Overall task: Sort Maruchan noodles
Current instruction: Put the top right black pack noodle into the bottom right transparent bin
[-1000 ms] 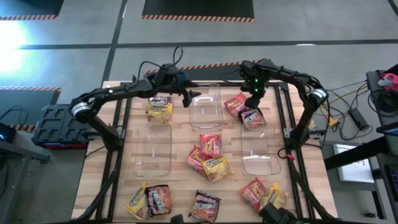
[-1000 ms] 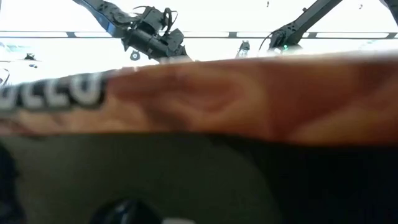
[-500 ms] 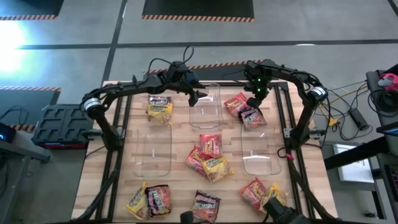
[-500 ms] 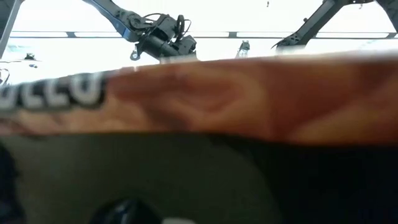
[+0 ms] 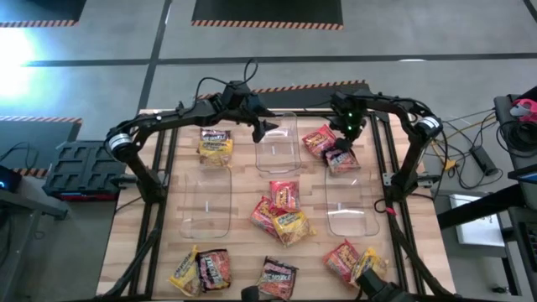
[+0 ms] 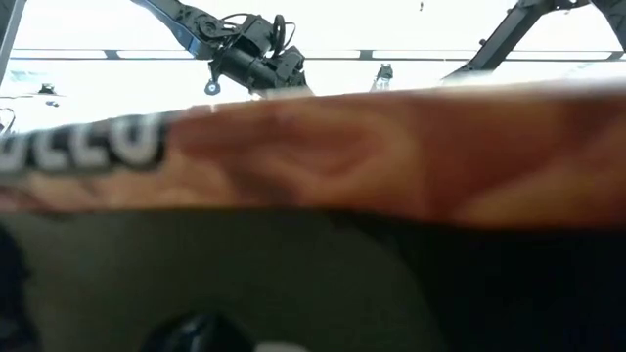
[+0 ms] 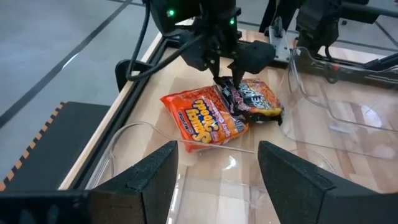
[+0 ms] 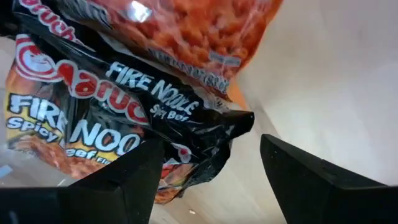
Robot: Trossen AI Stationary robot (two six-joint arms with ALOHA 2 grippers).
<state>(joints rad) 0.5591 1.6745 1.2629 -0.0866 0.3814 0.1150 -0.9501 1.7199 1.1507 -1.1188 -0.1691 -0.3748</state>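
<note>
**Inspector:** Wooden slat table [image 5: 243, 252], grey floor around it, three clear bins [image 5: 207, 201] on top. Where does the right gripper [image 5: 342, 144] stand?

**Assistant:** At about one o'clock from the table's centre, low over a black Fire Noodle packet [image 5: 341, 158] that overlaps a red packet [image 5: 318, 140]. Its fingers are spread apart, one on each side of the black packet's crimped end, and not clamped on it. The black packet lies partly over the far rim of the right-hand bin [image 5: 351, 201].

**Inspector:** And the left gripper [image 5: 259, 129]?

**Assistant:** At twelve o'clock, above the far centre bin [image 5: 278, 144]. Fingers apart, nothing between them.

**Inspector:** Remaining Maruchan noodles?

**Assistant:** A dark packet on a yellow one [image 5: 215, 147] at eleven o'clock, beside the left bin. Two red packets [image 5: 283, 194] and a yellow one [image 5: 293, 225] clustered at the centre. A yellow and a dark packet [image 5: 201, 269] at seven o'clock, one dark packet [image 5: 277, 276] at six, a red and a yellow [image 5: 355, 262] at five.

**Inspector:** Low view?

**Assistant:** Mostly the table edge; it shows only the arms above it.
</note>
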